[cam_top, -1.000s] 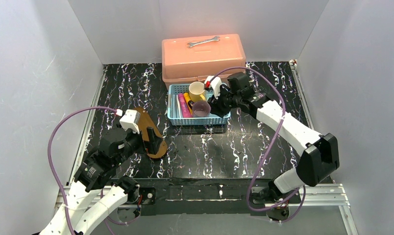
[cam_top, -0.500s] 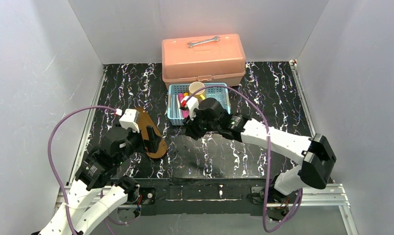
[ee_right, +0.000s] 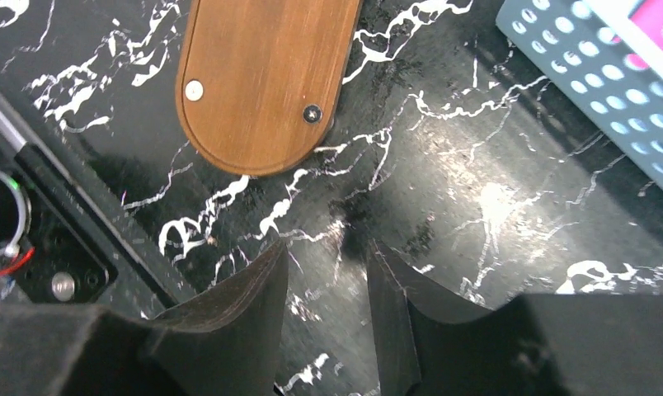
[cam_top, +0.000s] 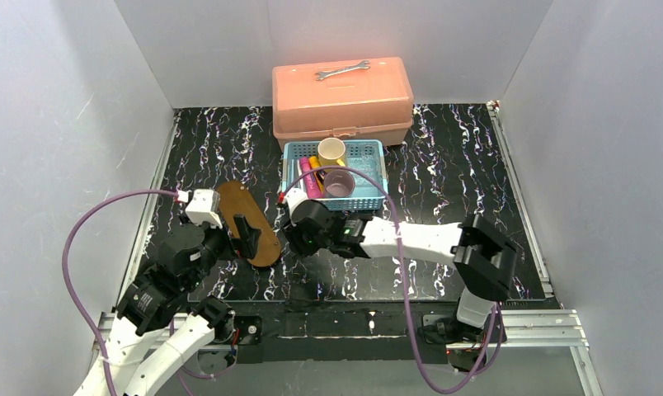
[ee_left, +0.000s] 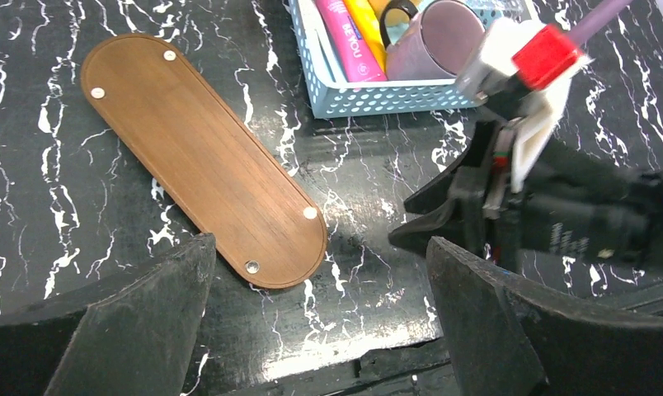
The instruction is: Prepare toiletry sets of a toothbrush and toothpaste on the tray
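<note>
Your right gripper [ee_right: 324,256], jaws half-narrowed on nothing, hovers just off the wooden tray's [ee_right: 262,74] rounded end. The left gripper [ee_left: 320,256] hangs close by, jaws wide and empty, so the arms could clash or shove the tray askew. The tray is bare; the pink toothpaste tube [ee_left: 349,41] and yellow tube [ee_left: 369,21] lie in the blue basket [ee_left: 378,97].

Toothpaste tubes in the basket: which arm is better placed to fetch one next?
Probably right: the right gripper, empty, hovers between tray and blue basket; the left gripper, wide open, is by the tray's near end, farther from the toothpaste tubes.
</note>
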`<action>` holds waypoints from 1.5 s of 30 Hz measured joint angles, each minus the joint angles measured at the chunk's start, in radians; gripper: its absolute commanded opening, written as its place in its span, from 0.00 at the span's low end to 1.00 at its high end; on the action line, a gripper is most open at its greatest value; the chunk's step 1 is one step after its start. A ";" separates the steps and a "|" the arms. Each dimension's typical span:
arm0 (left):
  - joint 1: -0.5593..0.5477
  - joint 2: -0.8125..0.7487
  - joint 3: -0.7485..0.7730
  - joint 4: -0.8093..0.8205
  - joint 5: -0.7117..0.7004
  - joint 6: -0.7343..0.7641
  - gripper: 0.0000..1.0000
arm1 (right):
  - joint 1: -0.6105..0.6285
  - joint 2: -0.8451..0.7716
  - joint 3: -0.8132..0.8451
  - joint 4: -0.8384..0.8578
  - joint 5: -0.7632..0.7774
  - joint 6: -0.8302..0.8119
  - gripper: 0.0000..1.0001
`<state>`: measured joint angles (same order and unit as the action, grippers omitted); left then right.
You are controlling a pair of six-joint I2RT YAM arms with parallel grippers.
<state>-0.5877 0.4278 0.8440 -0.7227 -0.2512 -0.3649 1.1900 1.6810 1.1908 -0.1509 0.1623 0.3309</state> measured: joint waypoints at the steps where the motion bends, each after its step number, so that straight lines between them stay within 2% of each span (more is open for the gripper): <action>1: 0.000 -0.008 0.000 -0.002 -0.009 -0.002 0.99 | 0.014 0.026 0.015 -0.003 0.027 0.018 0.49; 8: 0.000 -0.049 0.000 -0.008 -0.049 -0.011 0.99 | 0.086 0.150 0.095 -0.011 0.188 0.125 0.49; 18: 0.000 -0.056 0.000 -0.012 -0.053 -0.013 0.99 | 0.113 0.238 0.181 -0.008 0.283 0.218 0.49; 31: 0.000 -0.080 0.000 -0.013 -0.066 -0.014 0.99 | 0.113 0.329 0.219 -0.007 0.306 0.268 0.49; 45: 0.000 -0.090 0.000 -0.013 -0.068 -0.014 0.99 | 0.113 0.343 0.234 -0.028 0.286 0.266 0.46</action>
<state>-0.5877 0.3374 0.8440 -0.7357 -0.3195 -0.3790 1.3029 2.0239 1.4246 -0.1787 0.4484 0.5972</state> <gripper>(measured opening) 0.992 0.469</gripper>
